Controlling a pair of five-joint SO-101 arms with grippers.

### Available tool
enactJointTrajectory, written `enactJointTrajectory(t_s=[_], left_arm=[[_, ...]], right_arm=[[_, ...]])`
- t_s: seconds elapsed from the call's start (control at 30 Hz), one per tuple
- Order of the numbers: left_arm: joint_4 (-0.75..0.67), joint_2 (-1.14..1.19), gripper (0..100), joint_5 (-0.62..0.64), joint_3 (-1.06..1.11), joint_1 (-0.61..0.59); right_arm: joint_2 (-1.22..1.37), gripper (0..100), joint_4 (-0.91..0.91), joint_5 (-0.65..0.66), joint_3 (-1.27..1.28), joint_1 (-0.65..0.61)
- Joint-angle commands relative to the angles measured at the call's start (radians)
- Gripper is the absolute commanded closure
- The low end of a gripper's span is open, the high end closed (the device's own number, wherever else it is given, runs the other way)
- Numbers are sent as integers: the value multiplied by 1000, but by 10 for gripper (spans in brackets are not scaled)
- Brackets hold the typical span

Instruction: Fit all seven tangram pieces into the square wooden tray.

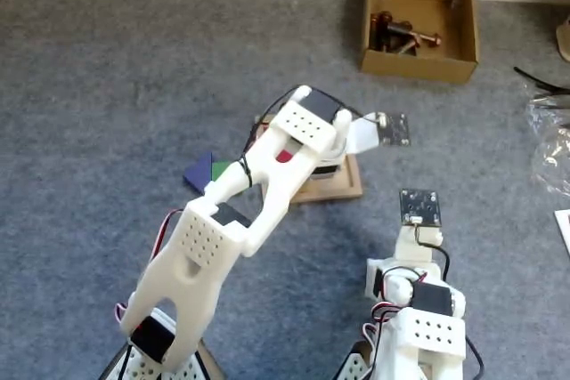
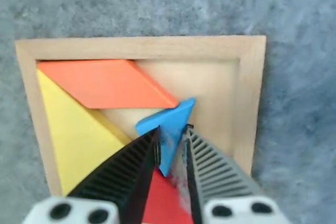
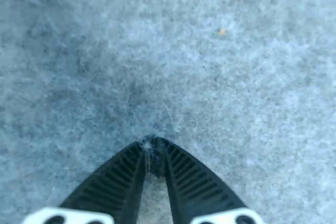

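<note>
**Left gripper** (image 2: 171, 132): positioned over the square wooden tray (image 2: 142, 46). Its two ribbed fingers (image 2: 131, 171) were narrowly apart and clamped on either side of a light blue triangular tangram piece (image 2: 169, 121). One finger was black, the other grey. Whether the piece rested on the tray floor or was held clear of it could not be told.

**Light blue triangle**: inside the tray, near its middle. One point lay against the corner of the orange parallelogram piece (image 2: 105, 83).

**Tray contents**: the orange parallelogram lay along one inner edge. A large yellow triangular piece (image 2: 73, 140) was fitted into the adjoining corner, touching the orange piece. A red piece (image 2: 163, 200) showed between the fingers, beneath the blue triangle. Bare wood remained on the side beyond the blue triangle.

**Tray location**: in the high view the tray (image 1: 346, 190) sat on grey carpet (image 1: 107, 86), mostly covered by the left arm (image 1: 232, 220).

**Loose pieces**: a dark blue piece (image 1: 198, 173) and a green piece (image 1: 221, 169), touching one another, lay on the carpet just beside the tray.

**Right gripper** (image 3: 152, 148): fingers together, tips touching, holding nothing, over bare carpet well apart from the tray.

**Other**: an open cardboard box (image 1: 419, 64) of reddish-brown items stood at the far edge.
</note>
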Motion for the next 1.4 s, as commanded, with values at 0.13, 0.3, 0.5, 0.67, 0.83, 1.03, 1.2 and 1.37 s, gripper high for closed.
enactJointTrajectory(t_s=[0.13,0.3,0.5,0.67,0.83,1.03,1.2,1.37], left_arm=[[-87,-5,931,255,-8,-38],[-109,-5,931,385,-8,-61],[-107,-8,931,519,-10,-65],[-98,-47,931,526,-114,-62],[2,-125,930,532,-254,-47],[157,-147,942,534,-344,-44],[324,-148,989,534,-460,-48],[339,-166,995,534,-461,-85]], right_arm=[[-1,993,13,-3,31,33],[-1,993,13,-3,31,33],[-1,993,15,-3,31,33],[-1,993,15,-3,31,33],[-1,993,15,-3,31,33],[-1,993,15,-3,31,33],[-1,993,-16,-2,31,33],[-1,993,-27,-2,33,33]])
